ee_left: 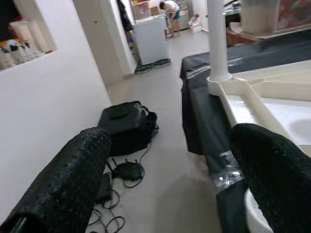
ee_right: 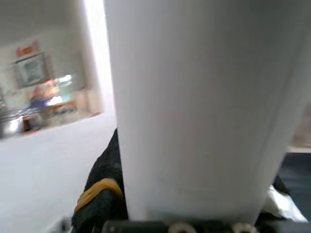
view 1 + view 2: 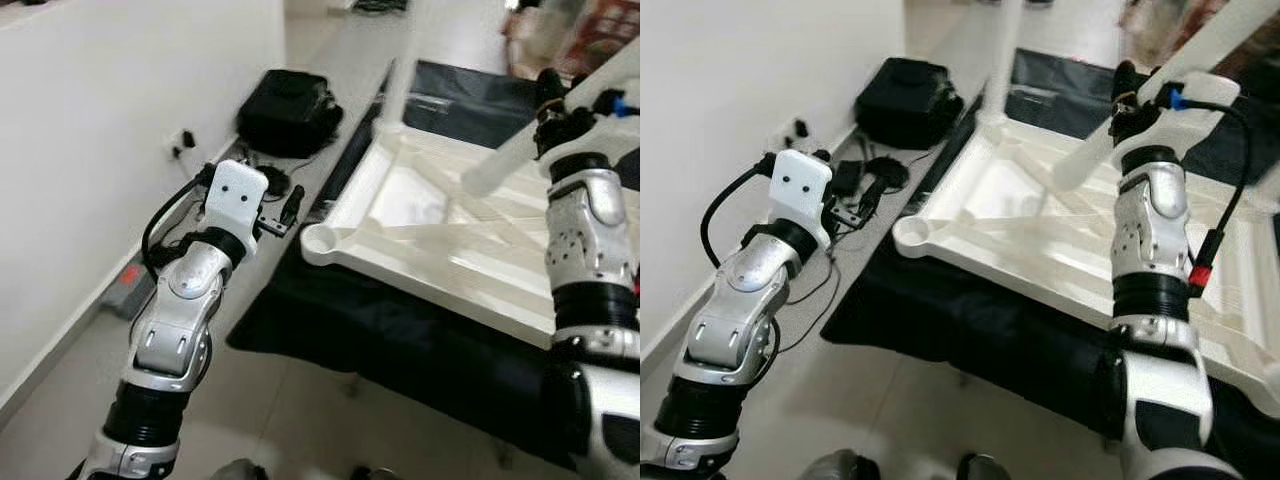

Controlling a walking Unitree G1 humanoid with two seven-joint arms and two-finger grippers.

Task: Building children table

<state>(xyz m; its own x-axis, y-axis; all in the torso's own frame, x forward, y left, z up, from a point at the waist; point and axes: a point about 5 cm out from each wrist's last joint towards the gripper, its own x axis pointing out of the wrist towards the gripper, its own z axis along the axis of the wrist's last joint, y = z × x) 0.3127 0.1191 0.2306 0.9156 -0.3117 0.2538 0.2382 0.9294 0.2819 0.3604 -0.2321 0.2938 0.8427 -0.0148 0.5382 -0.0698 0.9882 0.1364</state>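
A white plastic table top [image 3: 400, 272] lies upside down on a black-covered surface. One white leg [image 3: 397, 90] stands upright in its far left corner. At the near left corner is an open round socket [image 3: 318, 240]. My right gripper [image 3: 1130, 105] is raised over the table top, shut on a second white leg [image 3: 520, 155] that slants down to the left; the same leg [image 2: 194, 107] is close up in the right wrist view. Left of the near corner socket, my left gripper [image 3: 285, 210] hangs open, its black fingers [image 1: 63, 184] wide apart and holding nothing.
A black bag [image 3: 290, 110] and a tangle of cables with a small router [image 3: 268, 182] lie on the floor by the white wall at left. Black cloth [image 3: 400, 340] hangs over the surface's front edge. Far down the corridor are a white cabinet [image 1: 150, 36] and a person [image 1: 171, 9].
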